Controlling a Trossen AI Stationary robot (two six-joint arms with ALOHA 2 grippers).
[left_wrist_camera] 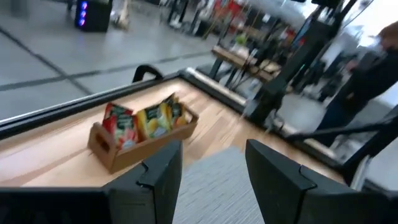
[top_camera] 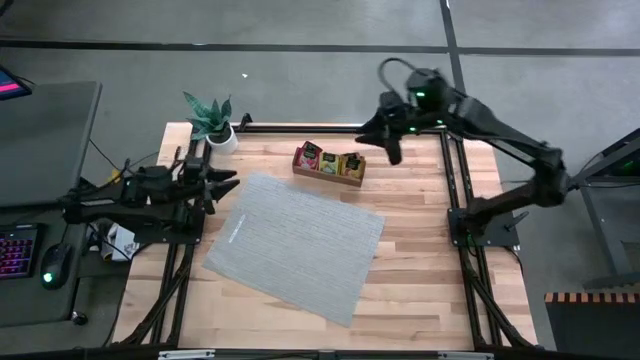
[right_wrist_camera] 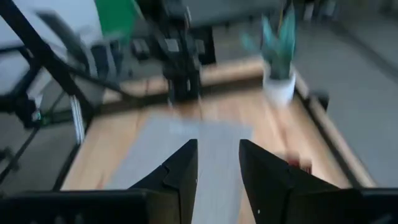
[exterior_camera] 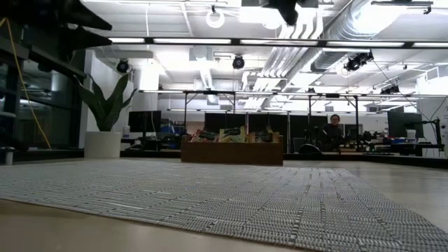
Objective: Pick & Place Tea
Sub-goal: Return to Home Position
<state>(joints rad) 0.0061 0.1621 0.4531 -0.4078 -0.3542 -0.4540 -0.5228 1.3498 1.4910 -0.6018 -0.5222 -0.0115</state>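
Observation:
The tea sachets (top_camera: 328, 160), red, yellow and green, stand upright in the brown wooden tray (top_camera: 330, 172) at the table's far middle. They also show in the left wrist view, sachets (left_wrist_camera: 146, 119) in tray (left_wrist_camera: 109, 149), and in the low view, tray (exterior_camera: 232, 152). My right gripper (top_camera: 392, 152) hangs open in the air just right of the tray, with nothing between its fingers (right_wrist_camera: 217, 155). At the table's left edge, pointing level toward the tray, my left gripper (top_camera: 230, 181) is open and empty (left_wrist_camera: 214, 158).
A large grey woven mat (top_camera: 295, 245) lies askew over the middle of the wooden table. A small potted plant (top_camera: 215, 125) stands at the far left corner. Black frame rails (top_camera: 455, 190) run along the table's sides.

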